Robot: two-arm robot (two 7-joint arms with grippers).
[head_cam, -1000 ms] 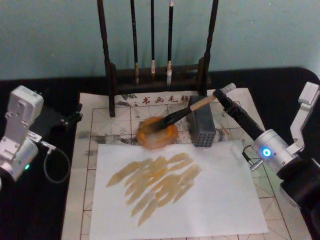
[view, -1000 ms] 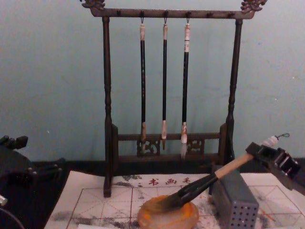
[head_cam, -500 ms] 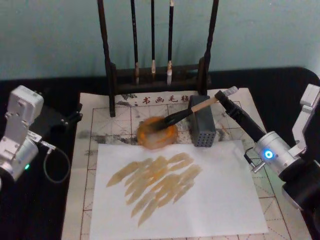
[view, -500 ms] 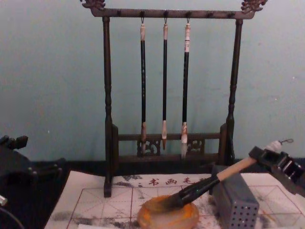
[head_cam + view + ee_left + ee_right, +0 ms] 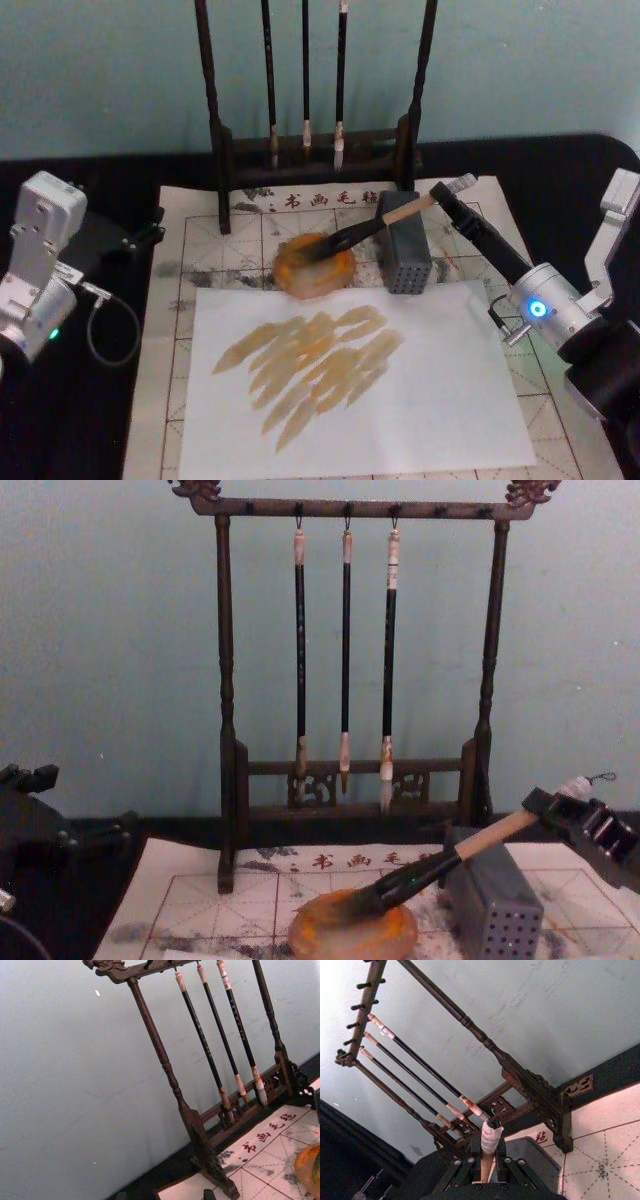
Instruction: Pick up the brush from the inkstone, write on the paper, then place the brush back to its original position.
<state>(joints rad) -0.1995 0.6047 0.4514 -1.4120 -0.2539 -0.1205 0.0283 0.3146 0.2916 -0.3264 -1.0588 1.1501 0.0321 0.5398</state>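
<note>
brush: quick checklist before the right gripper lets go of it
1. Brush bristles lie in the inkstone: ok.
2. Handle is borne by the grey block: cannot tell; it crosses the block's top, but contact is not visible.
3. Right gripper is shut on the brush's white end, so the brush is under control: ok.
4. Writing is done: orange strokes are on the white sheet: ok.
5. Left gripper is parked at the left, apart from the brush: ok.
6. There is room to back away from the rack: cannot tell.
</note>
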